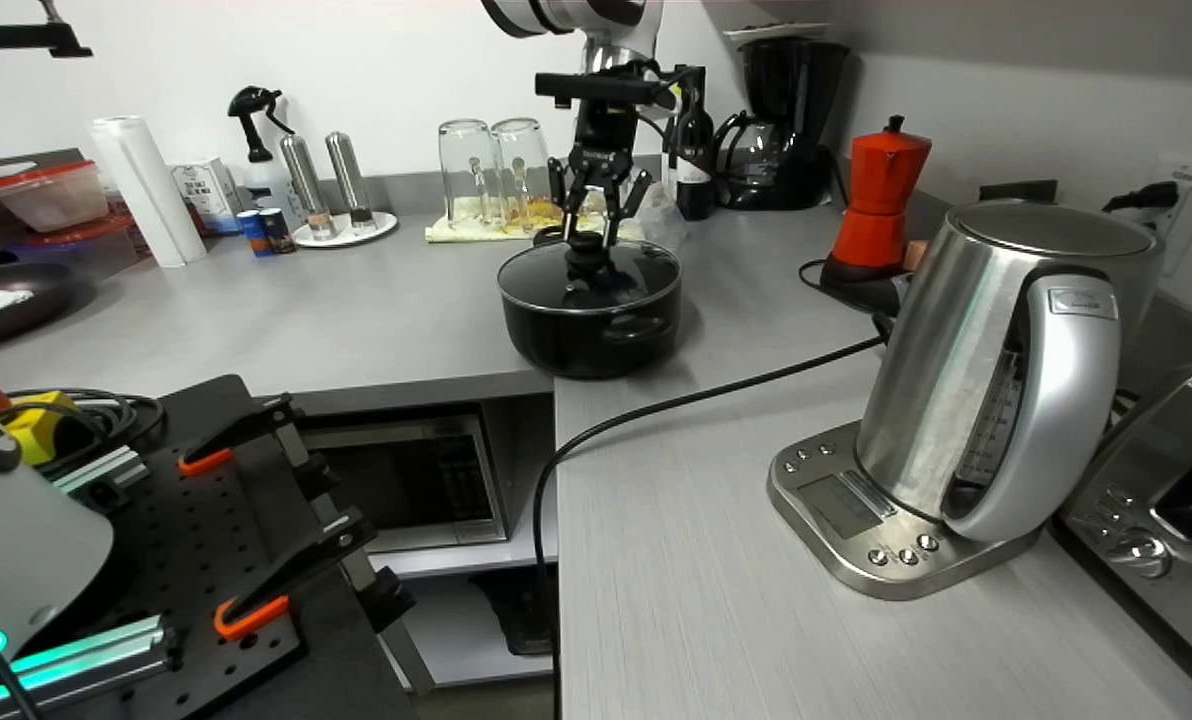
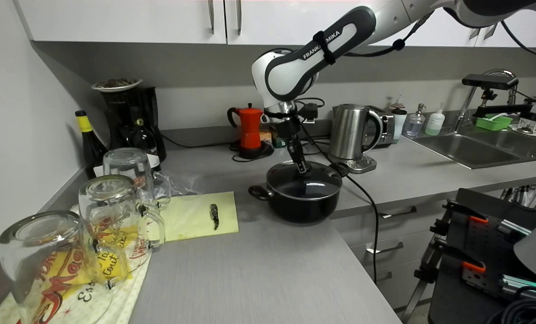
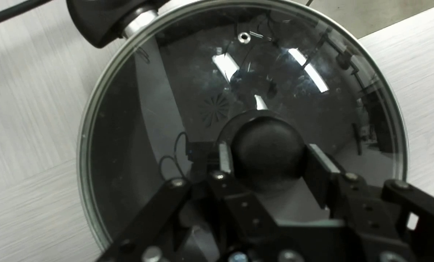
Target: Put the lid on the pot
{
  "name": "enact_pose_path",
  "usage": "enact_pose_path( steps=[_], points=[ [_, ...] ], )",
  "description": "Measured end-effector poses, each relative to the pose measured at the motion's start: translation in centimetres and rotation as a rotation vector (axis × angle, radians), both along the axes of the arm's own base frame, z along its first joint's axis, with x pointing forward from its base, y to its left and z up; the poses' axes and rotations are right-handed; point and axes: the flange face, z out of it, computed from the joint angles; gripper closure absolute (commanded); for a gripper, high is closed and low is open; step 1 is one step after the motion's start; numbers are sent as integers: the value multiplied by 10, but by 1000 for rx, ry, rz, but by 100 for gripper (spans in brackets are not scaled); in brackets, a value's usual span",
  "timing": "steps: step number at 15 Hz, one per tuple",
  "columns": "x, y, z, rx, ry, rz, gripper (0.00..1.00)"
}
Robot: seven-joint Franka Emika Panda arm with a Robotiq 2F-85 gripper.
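From the top right of an exterior view, the arm (image 2: 353, 33) slants down, wrist bent, the gripper (image 3: 271, 156) pointing downward at a slight tilt. Its fingers (image 3: 225, 157) clasp the knob (image 3: 268, 143) of the lid (image 2: 306, 183), which rests level on the pot (image 2: 301, 210).
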Motion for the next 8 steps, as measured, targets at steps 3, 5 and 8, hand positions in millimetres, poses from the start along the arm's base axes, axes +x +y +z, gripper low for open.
enact_pose_path(
  steps=[3,5,8],
  points=[
    [1,0,0,-2,7,-1,74],
    [2,0,-1,-3,10,-1,23],
    [0,2,-6,-4,18,1,3]
  ],
)
